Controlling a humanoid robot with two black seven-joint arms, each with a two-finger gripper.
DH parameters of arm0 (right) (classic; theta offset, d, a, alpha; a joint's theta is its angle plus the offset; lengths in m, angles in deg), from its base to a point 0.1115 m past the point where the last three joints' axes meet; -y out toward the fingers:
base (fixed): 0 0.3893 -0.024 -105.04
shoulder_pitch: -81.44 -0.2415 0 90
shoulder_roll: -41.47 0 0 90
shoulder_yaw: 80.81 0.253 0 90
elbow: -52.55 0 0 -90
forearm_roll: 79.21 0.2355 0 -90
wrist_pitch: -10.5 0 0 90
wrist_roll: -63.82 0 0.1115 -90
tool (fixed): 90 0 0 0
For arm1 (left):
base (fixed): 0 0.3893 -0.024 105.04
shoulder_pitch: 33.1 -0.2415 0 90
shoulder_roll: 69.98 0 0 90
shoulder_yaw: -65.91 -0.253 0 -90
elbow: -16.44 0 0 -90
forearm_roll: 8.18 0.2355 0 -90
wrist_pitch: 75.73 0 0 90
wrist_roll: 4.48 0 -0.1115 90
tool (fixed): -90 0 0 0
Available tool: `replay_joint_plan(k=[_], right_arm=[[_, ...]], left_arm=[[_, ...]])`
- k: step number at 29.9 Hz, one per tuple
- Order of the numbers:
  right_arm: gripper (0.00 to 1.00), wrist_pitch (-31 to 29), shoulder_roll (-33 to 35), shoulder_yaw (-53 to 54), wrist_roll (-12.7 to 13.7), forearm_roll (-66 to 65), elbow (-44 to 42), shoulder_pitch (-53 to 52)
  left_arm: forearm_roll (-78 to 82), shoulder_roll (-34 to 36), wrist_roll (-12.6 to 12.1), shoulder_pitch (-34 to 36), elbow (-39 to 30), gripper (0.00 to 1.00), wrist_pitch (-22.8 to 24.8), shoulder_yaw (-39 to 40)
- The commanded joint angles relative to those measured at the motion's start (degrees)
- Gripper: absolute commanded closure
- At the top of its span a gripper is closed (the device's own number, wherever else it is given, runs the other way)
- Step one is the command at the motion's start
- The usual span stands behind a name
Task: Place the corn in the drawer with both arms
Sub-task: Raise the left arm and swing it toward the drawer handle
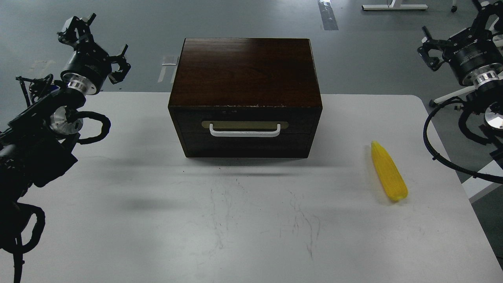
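Note:
The yellow corn (388,171) lies on the white table (157,204) right of the box, its pointed end facing away from me. The drawer (188,120) is pushed fully into the front of the dark brown wooden box (245,70), and its white bar handle (245,132) faces me. My left gripper (96,49) hangs raised at the far left, well left of the box, open with nothing in it. At the far right my right gripper (456,33) is also raised, beyond the table's edge and to the right of the corn, open and holding nothing.
Grey floor lies beyond the table's far edge. Black cables (444,157) loop from the right arm over the table's right edge. A white stand base (394,6) sits on the floor at the back right.

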Motion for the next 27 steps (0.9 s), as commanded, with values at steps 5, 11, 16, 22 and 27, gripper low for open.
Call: replay_joint_plan(k=[5,11,16,22,27], right_arm=[[0.0,0.0,0.33,-0.07,0.0,0.0,-0.01,-0.15],[0.0,0.0,0.77,-0.51,0.0,-0.09,-0.1,0.11],[0.0,0.0,1.73,-0.68,0.0,-0.09,-0.19,0.55],[0.0,0.0,3.75,-0.77,0.0,-0.09,-0.19,0.64],[0.0,0.0,4.63,-0.77,0.0,-0.09,-0.19,0.99]], left_arm=[[0.1,0.09,-0.52,0.42,0.0,0.02,0.0,0.76],[1.06,0.27,-1.57,2.17,-0.08,0.02,0.0,-0.37],[9.04,0.26,-3.51,4.28,-0.17,0.04,0.0,-1.61],[25.2,3.51,-3.51,12.09,-5.42,0.07,0.0,-1.78],[42.07,8.16,-3.33,17.28,-21.21,0.11,0.0,-2.14]])
